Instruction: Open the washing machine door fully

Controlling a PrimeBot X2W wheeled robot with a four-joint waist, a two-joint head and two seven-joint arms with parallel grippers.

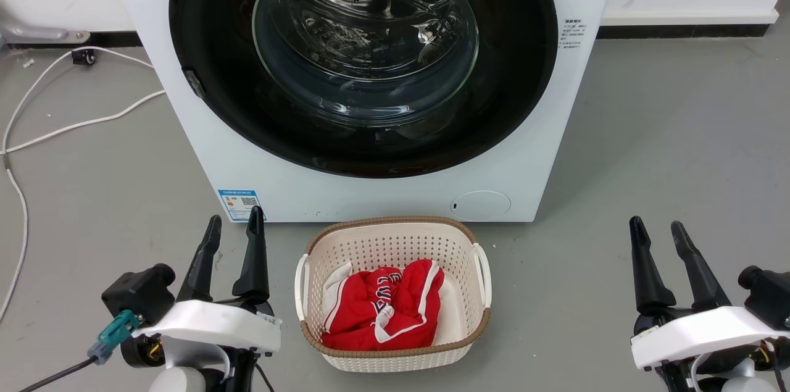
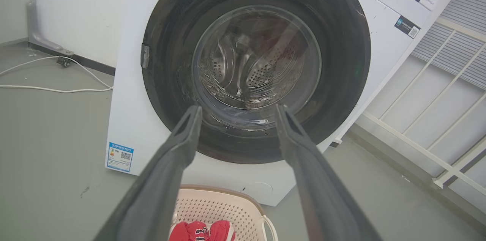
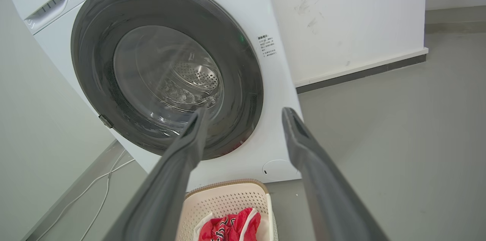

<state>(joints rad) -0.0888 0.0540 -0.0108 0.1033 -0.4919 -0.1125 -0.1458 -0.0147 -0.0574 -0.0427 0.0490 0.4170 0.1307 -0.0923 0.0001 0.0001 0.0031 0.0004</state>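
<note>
The white washing machine (image 1: 376,194) stands straight ahead on the grey floor. Its door (image 1: 210,40), a glossy black disc with a clear glass bowl in the middle, lies flat against the front, shut. A small latch tab (image 1: 194,83) sits on the door's left rim. The steel drum shows through the glass. The door (image 2: 341,62) also faces the left wrist camera, and the door (image 3: 91,62) shows in the right wrist view. My left gripper (image 1: 233,231) is open at lower left, well short of the machine. My right gripper (image 1: 658,233) is open at lower right. Both hold nothing.
A cream perforated basket (image 1: 395,355) with red and white clothes (image 1: 382,308) sits on the floor just before the machine, between my arms. White cables (image 1: 74,123) trail over the floor at left. A white railing (image 2: 429,112) stands beside the machine.
</note>
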